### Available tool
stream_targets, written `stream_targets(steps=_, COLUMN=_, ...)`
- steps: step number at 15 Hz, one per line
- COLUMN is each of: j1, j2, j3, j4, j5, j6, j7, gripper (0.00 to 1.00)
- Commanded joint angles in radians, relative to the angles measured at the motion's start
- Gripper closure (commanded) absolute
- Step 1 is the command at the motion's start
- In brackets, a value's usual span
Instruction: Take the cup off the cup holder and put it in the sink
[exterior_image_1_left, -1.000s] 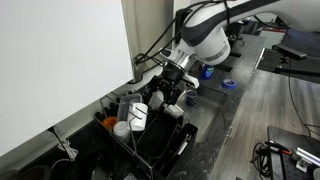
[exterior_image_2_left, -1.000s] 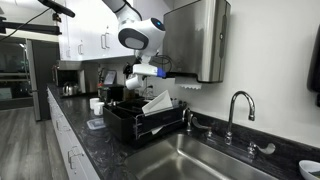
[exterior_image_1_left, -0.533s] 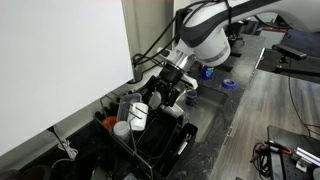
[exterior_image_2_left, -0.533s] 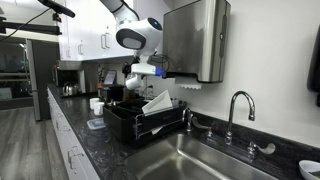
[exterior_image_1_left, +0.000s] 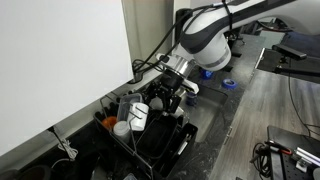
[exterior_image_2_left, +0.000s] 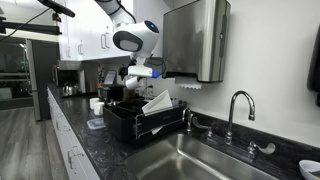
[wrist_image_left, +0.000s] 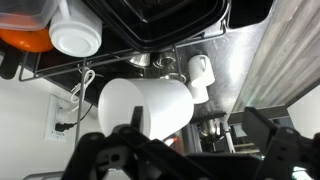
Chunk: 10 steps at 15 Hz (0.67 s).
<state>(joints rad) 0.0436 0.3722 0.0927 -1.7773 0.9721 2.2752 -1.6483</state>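
A white cup (exterior_image_1_left: 138, 115) sits tilted on the holder at the near end of the black dish rack (exterior_image_1_left: 165, 143). In the wrist view the cup (wrist_image_left: 146, 106) lies on its side, large in frame, beside my left finger. My gripper (exterior_image_1_left: 166, 97) hangs just above and beside the cup (exterior_image_2_left: 135, 86), with jaws open and empty; it also shows in the wrist view (wrist_image_left: 195, 128) and in an exterior view. The steel sink (exterior_image_2_left: 205, 162) lies past the rack, under the faucet (exterior_image_2_left: 236, 104). The cup is visible in that exterior view.
The rack (exterior_image_2_left: 140, 124) holds a white board (exterior_image_2_left: 157, 102) and other dishes. A second white cup (wrist_image_left: 75, 36) and an orange item (wrist_image_left: 20, 38) sit in the rack. A paper towel dispenser (exterior_image_2_left: 195, 40) hangs on the wall. A wall outlet with cable (wrist_image_left: 62, 112) is behind the rack.
My arm has shifted a little along the rack and down toward the white cup. The jaws stay open and the cup has not moved.
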Motion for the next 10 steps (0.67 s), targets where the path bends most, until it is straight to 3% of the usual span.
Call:
stream_targets(steps=1, j1=-0.007, j2=-0.040, j3=0.015, j4=-0.053, j5=-0.021, j6=0.020, j7=-0.022, gripper=0.00)
stream_targets(steps=10, j1=-0.002, j2=-0.097, j3=0.028, j4=-0.102, j5=-0.032, j6=0.017, j7=-0.019, gripper=0.00)
